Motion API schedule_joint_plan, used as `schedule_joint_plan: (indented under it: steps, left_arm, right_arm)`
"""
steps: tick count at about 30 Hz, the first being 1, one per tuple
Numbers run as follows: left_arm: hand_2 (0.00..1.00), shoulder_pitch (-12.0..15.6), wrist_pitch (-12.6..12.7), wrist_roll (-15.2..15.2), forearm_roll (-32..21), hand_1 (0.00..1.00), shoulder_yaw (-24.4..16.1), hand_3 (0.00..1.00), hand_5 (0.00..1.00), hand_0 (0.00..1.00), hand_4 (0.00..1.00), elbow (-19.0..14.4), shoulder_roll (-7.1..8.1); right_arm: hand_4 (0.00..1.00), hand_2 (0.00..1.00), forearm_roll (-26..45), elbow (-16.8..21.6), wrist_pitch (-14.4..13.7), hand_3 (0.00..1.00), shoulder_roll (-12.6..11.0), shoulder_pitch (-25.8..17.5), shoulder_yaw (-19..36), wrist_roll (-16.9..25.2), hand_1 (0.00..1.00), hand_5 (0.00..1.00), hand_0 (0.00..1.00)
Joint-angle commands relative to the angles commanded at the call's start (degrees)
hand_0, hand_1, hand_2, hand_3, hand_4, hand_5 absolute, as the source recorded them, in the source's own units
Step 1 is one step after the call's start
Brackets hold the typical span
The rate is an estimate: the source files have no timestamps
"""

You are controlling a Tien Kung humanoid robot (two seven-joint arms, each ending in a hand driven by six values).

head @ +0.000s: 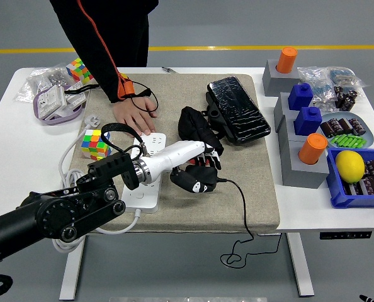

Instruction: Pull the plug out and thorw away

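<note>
A white power strip [143, 192] lies on the beige mat [250, 201], partly under my left arm. My left hand [196, 177] is just right of the strip, its black fingers curled around a black plug [206, 184] held low over the mat and clear of the strip. The plug's black cable [243, 211] trails right and hangs over the table's front edge. A person at the far side presses a hand [133, 117] down on the strip's far end. My right hand is out of view.
A Rubik's cube [94, 143] sits left of the strip. A black pouch [237, 110] and a black bundle [194, 124] lie behind my hand. Grey blocks with orange cylinders [311, 148], blue blocks and a blue bin with a lemon [349, 166] stand at the right.
</note>
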Motion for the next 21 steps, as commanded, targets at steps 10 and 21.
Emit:
schedule_joint_plan:
  steps: [10, 21]
  left_arm:
    - [0.909, 0.4, -1.1, 2.1, 0.6, 0.920, -0.8, 0.970, 0.250, 0.901, 0.998, 0.7, -0.10]
    - [0.998, 4.3, -6.4, 8.0, 4.8, 0.998, -7.1, 0.998, 0.737, 0.998, 0.998, -4.0, 1.86]
  right_arm:
    - [0.994, 0.682, 0.0, 0.0, 0.0, 0.597, 0.0, -0.1, 0.0, 0.0, 0.675, 0.454, 0.635]
    - [0.994, 0.681, -0.5, 0.0, 0.0, 0.597, 0.2, -0.3, 1.5, 0.0, 0.675, 0.451, 0.635]
